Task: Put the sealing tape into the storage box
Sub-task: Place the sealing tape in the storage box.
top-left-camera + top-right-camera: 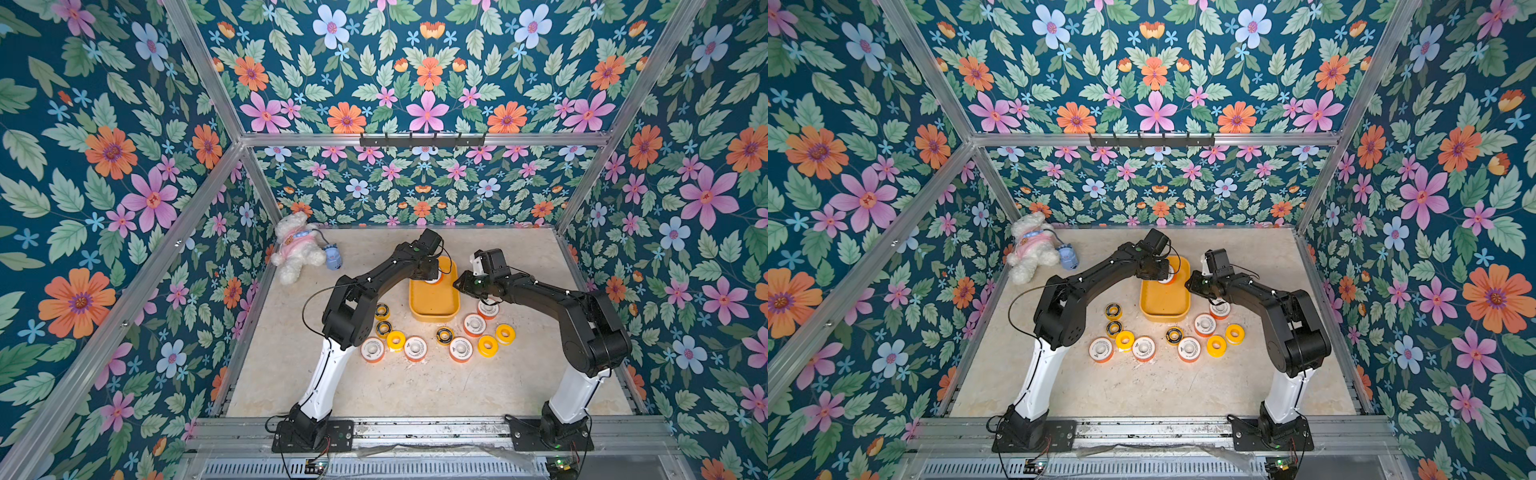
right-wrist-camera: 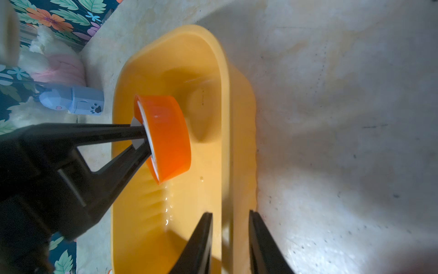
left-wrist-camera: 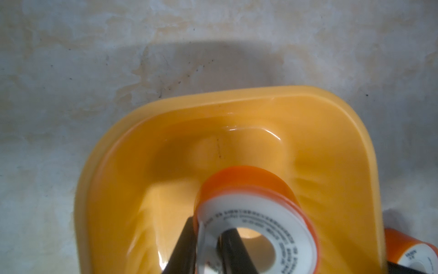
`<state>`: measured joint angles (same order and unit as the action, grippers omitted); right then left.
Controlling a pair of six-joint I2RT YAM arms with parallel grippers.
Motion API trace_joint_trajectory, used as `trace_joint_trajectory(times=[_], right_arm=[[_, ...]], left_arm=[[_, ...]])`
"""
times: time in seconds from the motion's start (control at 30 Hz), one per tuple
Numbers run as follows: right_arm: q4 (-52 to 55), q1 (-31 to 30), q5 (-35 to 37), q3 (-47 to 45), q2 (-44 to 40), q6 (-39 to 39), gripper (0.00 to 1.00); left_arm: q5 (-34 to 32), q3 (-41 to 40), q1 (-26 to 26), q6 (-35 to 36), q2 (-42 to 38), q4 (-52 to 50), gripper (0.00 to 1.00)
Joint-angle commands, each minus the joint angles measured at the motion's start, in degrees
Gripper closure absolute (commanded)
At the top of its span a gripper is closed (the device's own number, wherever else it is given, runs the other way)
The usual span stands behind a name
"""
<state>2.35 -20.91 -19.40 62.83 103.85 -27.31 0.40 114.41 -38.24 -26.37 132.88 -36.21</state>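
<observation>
The storage box (image 1: 432, 309) is a shallow yellow tub at mid-table, seen in both top views (image 1: 1163, 305). My left gripper (image 3: 208, 225) hangs over its far end, shut on a sealing tape spool (image 3: 260, 213) with a white face and orange rim. One finger goes through the spool's hole and the other lies outside it, so the spool (image 2: 168, 135) is tilted on edge above the box floor. My right gripper (image 2: 230, 213) straddles the box's long right wall (image 2: 226, 118), not closed on it. Several more spools lie in front of the box: white-faced (image 1: 415, 348), yellow (image 1: 487, 345) and black-and-yellow (image 1: 444, 336).
A white plush toy (image 1: 297, 247) with a blue tag (image 1: 333, 256) lies at the back left corner. Floral walls enclose the table on three sides. One white-faced spool (image 1: 487, 308) sits right under the right arm, close to the box's right side.
</observation>
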Motion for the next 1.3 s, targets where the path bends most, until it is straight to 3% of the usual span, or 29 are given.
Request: trace_joint_trajectory(times=[0.0,0.67,1.0,1.27], right_arm=[[0.5,-0.1,-0.3,0.4,0.1,-0.1,0.68],[1.0,-0.5,-0.6,0.7,0.6,-0.1,0.69],[1.3,-0.4,-0.2,0.7,0.5,0.0,0.69],[1.4,-0.4,0.0,0.7,0.4,0.2,0.69]], left_arm=[[0.6,1.7,0.0,0.9,1.1,-0.1,0.77],[3.2,7.3,1.2,-0.9,7.0,2.2,0.72],[7.1,7.3,1.9,-2.9,8.0,4.8,0.59],[8.2,7.3,2.0,-4.0,8.1,6.7,0.62]])
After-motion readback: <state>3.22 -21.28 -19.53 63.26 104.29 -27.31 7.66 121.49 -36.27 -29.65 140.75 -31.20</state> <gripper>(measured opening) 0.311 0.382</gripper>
